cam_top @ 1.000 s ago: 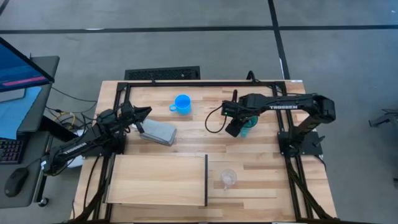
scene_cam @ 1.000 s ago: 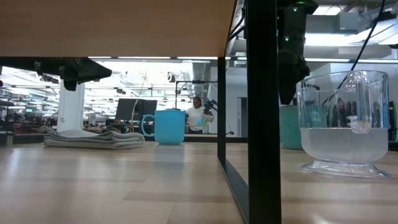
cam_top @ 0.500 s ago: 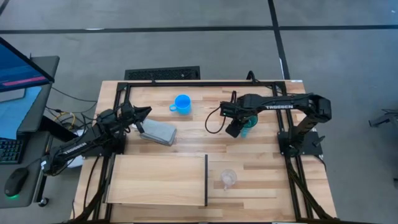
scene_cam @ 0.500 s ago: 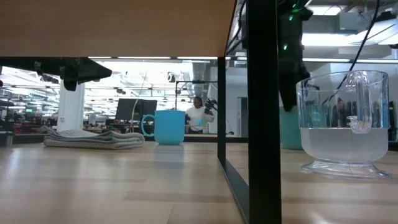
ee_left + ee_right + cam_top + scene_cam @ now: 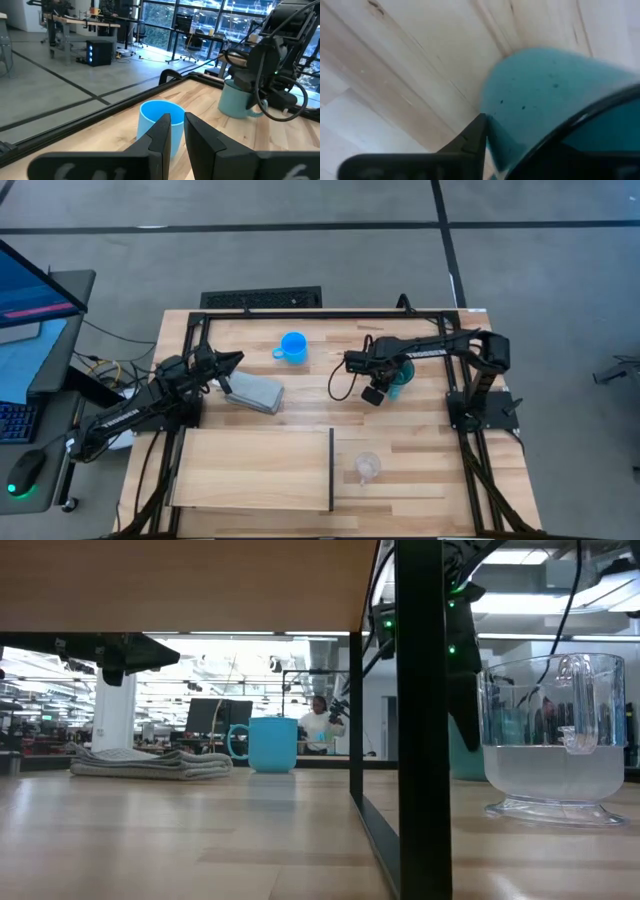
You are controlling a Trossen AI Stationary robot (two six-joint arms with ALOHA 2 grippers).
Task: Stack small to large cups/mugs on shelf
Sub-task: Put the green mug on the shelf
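The teal mug [image 5: 401, 383] stands upright on its base at the table's right middle. My right gripper [image 5: 386, 383] points down onto it, open, one finger [image 5: 472, 141] just outside the mug's wall [image 5: 545, 85]; the other finger is hidden. The blue mug [image 5: 292, 347] stands near the far edge. The clear cup [image 5: 367, 467] stands on its foot right of the shelf [image 5: 250, 470], a raised light-wood board at the near edge. My left gripper [image 5: 238, 360] waits level at the left, a narrow empty gap between its fingers [image 5: 177, 127].
A folded grey cloth [image 5: 255, 393] lies between my left gripper and the shelf. A black frame [image 5: 330, 313] runs round the table's far and side edges. The shelf's dark leg [image 5: 420, 720] stands close to the clear cup [image 5: 555, 740]. Bare wood lies between the mugs.
My right gripper has come down onto the teal mug and shifted slightly toward the table's left, its arm folding lower. The mugs, the cup and my left arm have kept their places.
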